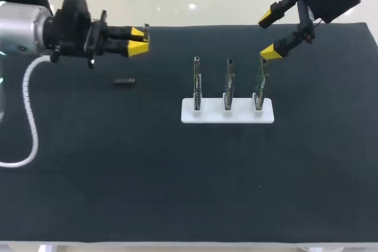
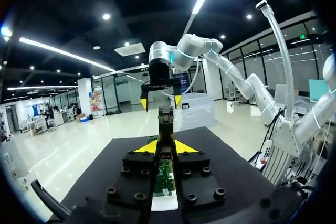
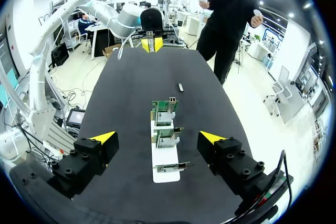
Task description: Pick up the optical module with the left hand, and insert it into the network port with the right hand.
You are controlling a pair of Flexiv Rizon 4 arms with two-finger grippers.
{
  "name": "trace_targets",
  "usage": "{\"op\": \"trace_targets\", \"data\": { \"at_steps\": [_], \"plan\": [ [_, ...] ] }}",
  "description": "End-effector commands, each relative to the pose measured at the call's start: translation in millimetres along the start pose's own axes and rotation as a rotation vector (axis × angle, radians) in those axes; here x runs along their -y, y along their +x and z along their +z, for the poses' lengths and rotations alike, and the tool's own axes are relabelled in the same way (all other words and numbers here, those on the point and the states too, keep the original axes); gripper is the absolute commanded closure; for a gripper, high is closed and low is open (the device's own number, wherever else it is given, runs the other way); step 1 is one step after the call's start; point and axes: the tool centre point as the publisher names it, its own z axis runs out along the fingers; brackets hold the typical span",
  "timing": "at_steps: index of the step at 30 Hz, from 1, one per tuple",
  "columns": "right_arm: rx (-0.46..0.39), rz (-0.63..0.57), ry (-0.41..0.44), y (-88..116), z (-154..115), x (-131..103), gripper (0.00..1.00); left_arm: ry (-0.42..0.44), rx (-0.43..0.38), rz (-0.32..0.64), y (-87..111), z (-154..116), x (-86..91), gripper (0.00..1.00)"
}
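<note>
My left gripper [image 1: 139, 41] hovers above the table's back left, pointing toward the cards, shut on the optical module [image 2: 166, 124], a slim metal bar that juts out ahead of its yellow tips. From the right wrist view it shows far off, the left gripper [image 3: 150, 44] with the module between its tips. Three green network cards [image 1: 229, 84] stand upright in a white holder [image 1: 227, 116] at mid-table. My right gripper [image 1: 269, 36] hangs open above the rightmost card [image 1: 260, 81], nothing between its fingers; the cards [image 3: 167, 135] lie ahead of the right gripper [image 3: 157, 137].
A small dark part [image 1: 124, 81] lies on the black mat left of the holder, under my left gripper; the same small part [image 3: 180, 87] shows beyond the cards. A white cable [image 1: 29, 122] loops down from the left arm over the mat's left edge.
</note>
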Motion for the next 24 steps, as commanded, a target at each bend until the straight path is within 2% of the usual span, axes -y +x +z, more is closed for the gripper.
{"op": "trace_targets", "data": {
  "at_steps": [1,11,24],
  "plan": [
    [0.002,-0.001,0.0,0,0,0,0.0,0.009,0.018,0.001,2.3,14,-1.3,1.0],
    [0.002,-0.001,0.0,0,0,0,0.0,0.029,0.012,-0.014,5.6,38,3.9,1.0],
    [0.002,-0.001,0.0,0,0,0,0.0,0.037,0.005,-0.02,5.9,40,4.2,1.0]
  ]
}}
